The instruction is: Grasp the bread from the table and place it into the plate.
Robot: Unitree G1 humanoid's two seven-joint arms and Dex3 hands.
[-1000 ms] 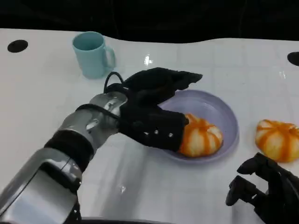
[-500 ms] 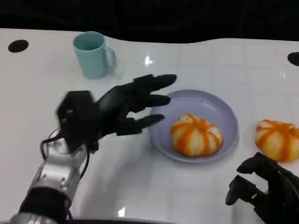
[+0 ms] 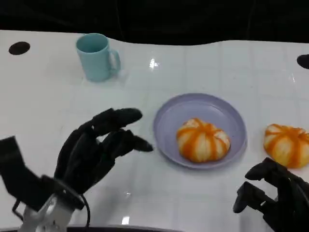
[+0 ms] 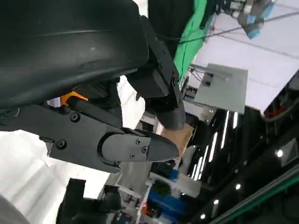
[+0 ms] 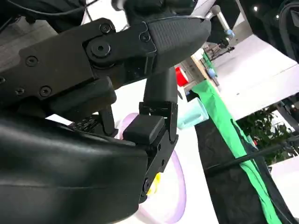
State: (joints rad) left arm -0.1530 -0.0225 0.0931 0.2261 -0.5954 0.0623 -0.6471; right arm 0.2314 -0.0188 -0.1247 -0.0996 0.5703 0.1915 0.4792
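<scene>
Two orange-and-white striped breads show in the head view: one bread (image 3: 203, 140) lies inside the lilac plate (image 3: 170, 117), toward the plate's near side, and a second bread (image 3: 287, 145) sits on the white tabletop (image 3: 43, 106) just right of the plate, apart from its rim. A light-blue mug (image 3: 95, 56) stands upright at the far left of the tabletop, well apart from the plate, its handle turned toward the right. The left hand (image 3: 94, 152) hangs at the lower left with its fingers (image 3: 120, 116) spread and reaching toward the plate; it holds nothing and stops short of the rim. The right hand (image 3: 273, 195) is at the lower right corner, near the second bread without touching it, its fingers loosely curled with nothing between them.

In the left wrist view, the left hand's black shell and fingers (image 4: 135, 147) fill the near field, parted and bare; a small patch of orange (image 4: 72, 97) peeks between them, too little to tell which bread it is.

In the right wrist view, the right hand's fingers (image 5: 173, 32) extend apart and grasp nothing. Past them lie the plate's lilac rim (image 5: 175, 191) and the mug (image 5: 194, 114) farther off.
</scene>
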